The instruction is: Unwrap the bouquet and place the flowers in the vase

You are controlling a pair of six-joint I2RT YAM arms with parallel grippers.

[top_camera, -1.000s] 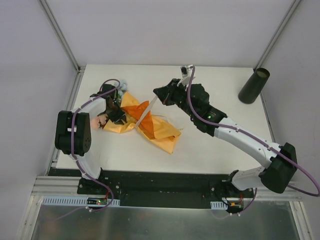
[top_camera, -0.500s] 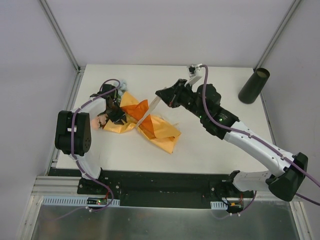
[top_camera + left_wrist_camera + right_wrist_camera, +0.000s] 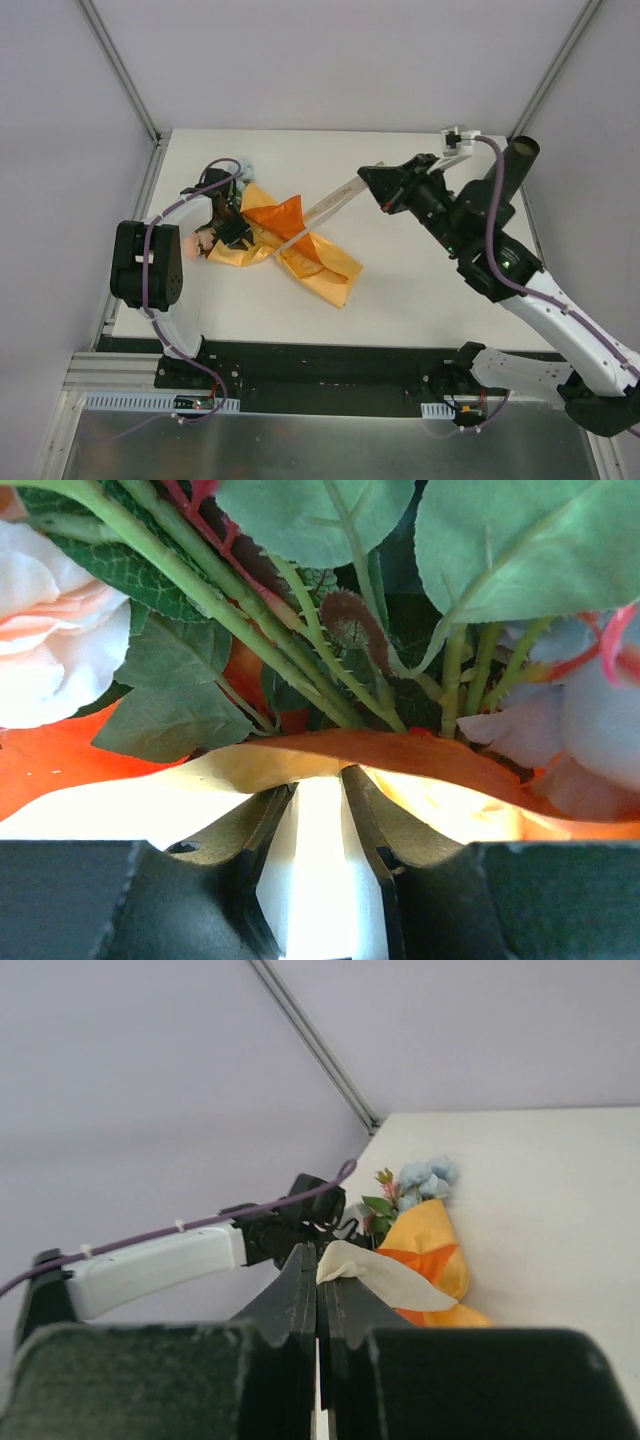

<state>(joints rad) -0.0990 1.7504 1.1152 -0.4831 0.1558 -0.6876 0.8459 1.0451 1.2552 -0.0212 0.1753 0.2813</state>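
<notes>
Nearest us on the pale table (image 3: 420,300), left of centre, the bouquet (image 3: 310,262) lies on its side. Its orange paper spreads toward the near edge and the flowers (image 3: 193,243) poke out at the left end. The left gripper (image 3: 228,228) sits on the bundle's neck. In the left wrist view its fingers (image 3: 375,820) stand narrowly apart, their tips under the paper's folded edge and green stems just beyond. We cannot tell whether they pinch anything. Farther back, the cream ribbon (image 3: 335,203) runs in a straight line from the wrapping up to the right gripper (image 3: 372,182), whose jaws are closed tight on it. The vase (image 3: 520,155) stands upright at the far right corner, well apart from the bouquet.
</notes>
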